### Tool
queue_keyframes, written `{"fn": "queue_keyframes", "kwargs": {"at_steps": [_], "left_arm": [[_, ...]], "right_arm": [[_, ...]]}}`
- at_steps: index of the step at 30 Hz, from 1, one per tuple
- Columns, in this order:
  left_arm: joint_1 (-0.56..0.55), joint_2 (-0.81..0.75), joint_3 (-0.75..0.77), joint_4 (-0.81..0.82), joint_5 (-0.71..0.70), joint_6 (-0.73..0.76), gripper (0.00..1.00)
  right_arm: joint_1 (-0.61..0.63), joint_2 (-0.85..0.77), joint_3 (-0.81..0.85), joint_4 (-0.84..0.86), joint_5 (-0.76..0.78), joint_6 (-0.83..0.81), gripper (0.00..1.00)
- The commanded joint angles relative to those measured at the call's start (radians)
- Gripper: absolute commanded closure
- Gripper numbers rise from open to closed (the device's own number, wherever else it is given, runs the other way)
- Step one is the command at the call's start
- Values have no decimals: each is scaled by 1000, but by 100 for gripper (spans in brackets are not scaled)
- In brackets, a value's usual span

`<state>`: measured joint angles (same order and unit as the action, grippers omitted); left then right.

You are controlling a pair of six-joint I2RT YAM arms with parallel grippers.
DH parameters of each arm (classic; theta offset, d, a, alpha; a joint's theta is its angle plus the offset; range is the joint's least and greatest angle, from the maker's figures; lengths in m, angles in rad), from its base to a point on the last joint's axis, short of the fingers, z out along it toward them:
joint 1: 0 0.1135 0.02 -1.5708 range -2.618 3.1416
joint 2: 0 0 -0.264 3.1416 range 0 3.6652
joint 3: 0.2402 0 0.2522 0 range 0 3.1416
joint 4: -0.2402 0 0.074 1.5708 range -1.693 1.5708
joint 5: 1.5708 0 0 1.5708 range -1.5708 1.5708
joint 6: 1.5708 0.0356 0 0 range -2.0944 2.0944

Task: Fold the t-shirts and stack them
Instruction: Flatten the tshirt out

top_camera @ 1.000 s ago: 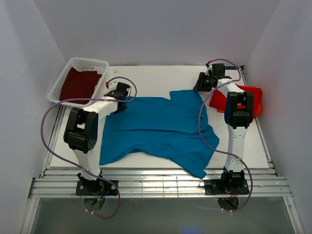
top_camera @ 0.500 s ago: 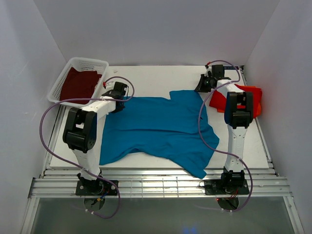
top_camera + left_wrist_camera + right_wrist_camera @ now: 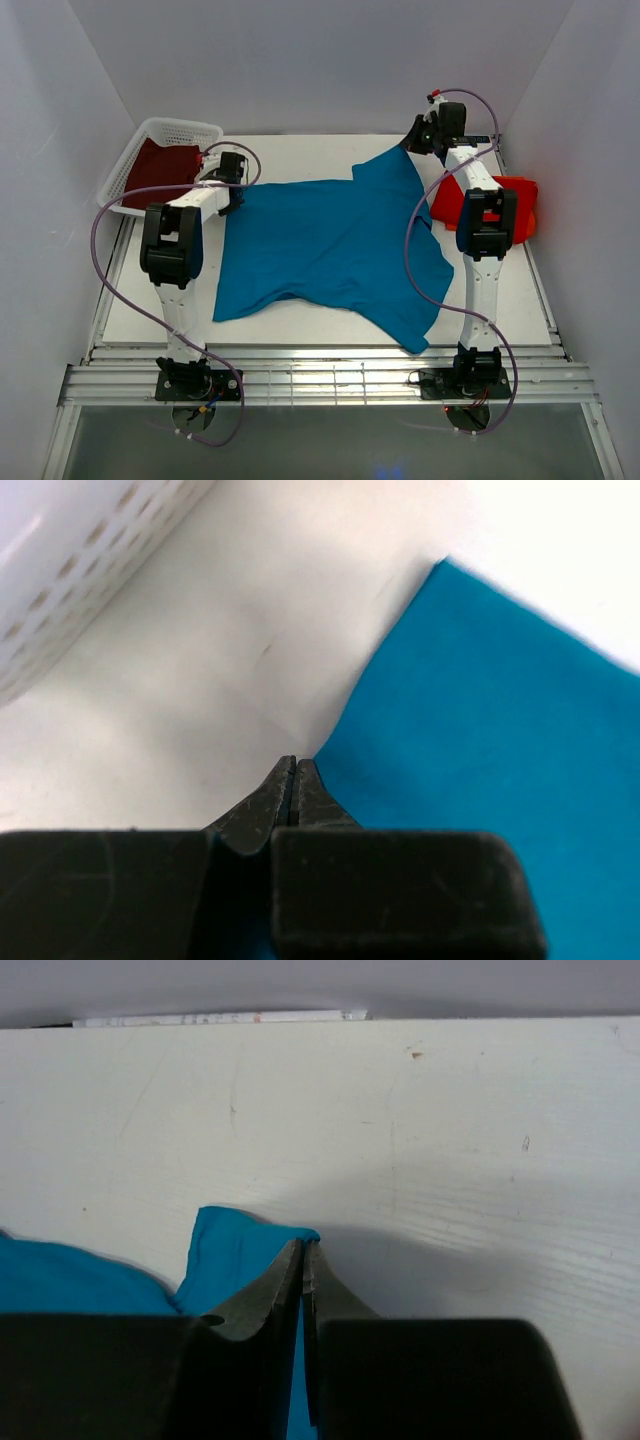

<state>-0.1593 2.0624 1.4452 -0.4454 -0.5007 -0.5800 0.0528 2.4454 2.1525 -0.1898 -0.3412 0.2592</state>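
Note:
The teal-blue t-shirt [image 3: 330, 240] lies spread over the middle of the white table. My left gripper [image 3: 234, 188] is shut on its far left corner; the left wrist view shows the jaws [image 3: 293, 764] closed at the cloth edge [image 3: 480, 730]. My right gripper [image 3: 412, 143] is shut on the far right corner, which it holds slightly raised near the back; cloth [image 3: 235, 1250] shows between those jaws [image 3: 302, 1245]. The red-orange t-shirt [image 3: 515, 195] lies bunched at the right edge. The dark maroon t-shirt [image 3: 160, 172] lies in the basket.
The white mesh basket [image 3: 180, 125] stands at the back left, close to my left gripper, and its wall shows in the left wrist view [image 3: 60, 570]. White walls enclose the table on three sides. A metal rail [image 3: 320, 385] runs along the front.
Both grippers have moved toward the back of the table, the left one also leftward, drawing the teal shirt's far edge with them. The shirt now lies flatter and more stretched.

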Motion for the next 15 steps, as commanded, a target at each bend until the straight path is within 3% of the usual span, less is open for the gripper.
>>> {"fn": "queue_keyframes", "kwargs": {"at_steps": [1,4,7,8,10,12,15], "left_arm": [[4,16,90,28,-27,23,100],[4,34,113,59,-24,32,94],[4,22,96,138,2,49,71],[4,21,92,184,14,57,53],[6,24,89,226,24,68,40],[9,41,110,237,30,78,34],[20,73,133,261,47,89,34]], "right_arm": [[-1,29,24,33,-22,20,92],[-1,37,7,35,-33,11,92],[1,43,-14,32,-45,-1,92],[-1,43,-19,32,-45,-5,92],[-1,40,-31,30,-45,-17,92],[1,35,-37,29,-48,-24,92],[1,26,-49,24,-48,-37,92]]}}
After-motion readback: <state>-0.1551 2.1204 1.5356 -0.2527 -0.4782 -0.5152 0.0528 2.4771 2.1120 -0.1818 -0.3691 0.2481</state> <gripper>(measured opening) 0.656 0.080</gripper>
